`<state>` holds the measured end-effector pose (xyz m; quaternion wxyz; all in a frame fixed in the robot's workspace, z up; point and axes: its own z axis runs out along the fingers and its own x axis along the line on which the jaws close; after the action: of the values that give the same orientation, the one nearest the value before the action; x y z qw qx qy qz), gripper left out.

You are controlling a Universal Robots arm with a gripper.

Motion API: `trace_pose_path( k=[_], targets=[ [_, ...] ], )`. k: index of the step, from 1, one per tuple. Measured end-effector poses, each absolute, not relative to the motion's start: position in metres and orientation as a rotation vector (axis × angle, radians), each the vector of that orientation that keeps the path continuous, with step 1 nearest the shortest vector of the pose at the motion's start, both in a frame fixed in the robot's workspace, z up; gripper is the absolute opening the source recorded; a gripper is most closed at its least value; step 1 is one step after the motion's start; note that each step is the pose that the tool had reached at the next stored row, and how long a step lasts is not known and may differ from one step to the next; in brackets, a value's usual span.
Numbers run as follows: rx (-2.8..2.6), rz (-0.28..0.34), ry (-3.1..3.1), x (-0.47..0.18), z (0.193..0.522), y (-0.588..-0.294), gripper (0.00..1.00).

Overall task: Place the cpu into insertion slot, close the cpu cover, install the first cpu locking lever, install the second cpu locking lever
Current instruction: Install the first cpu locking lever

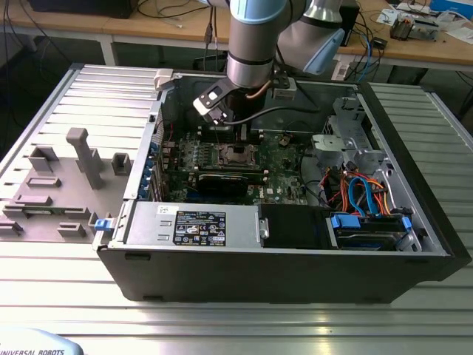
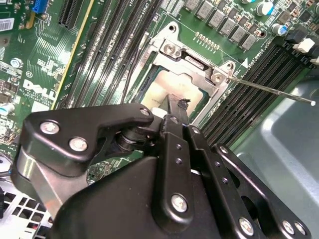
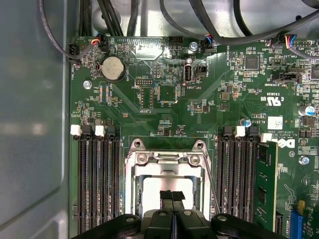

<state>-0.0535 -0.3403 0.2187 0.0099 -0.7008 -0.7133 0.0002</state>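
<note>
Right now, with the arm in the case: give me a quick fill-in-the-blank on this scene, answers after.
1. The jaws, over the cover, are ___.
2. The cpu shows through the cover's square ___.
3. The board is coloured ___.
4. In the first wrist view, on ___ sides of the cover run memory slots.

Missing words: shut; window; green; both.

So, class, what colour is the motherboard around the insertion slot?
Green. The motherboard shows best in the first wrist view.
</note>
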Motion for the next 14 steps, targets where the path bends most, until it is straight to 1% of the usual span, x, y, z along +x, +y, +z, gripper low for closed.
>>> trace_pose_path(
  k=[14],
  targets=[
    [-2.188,0.000,-2.227,-0.0534,0.2226,-0.3403,0.11]
  ],
)
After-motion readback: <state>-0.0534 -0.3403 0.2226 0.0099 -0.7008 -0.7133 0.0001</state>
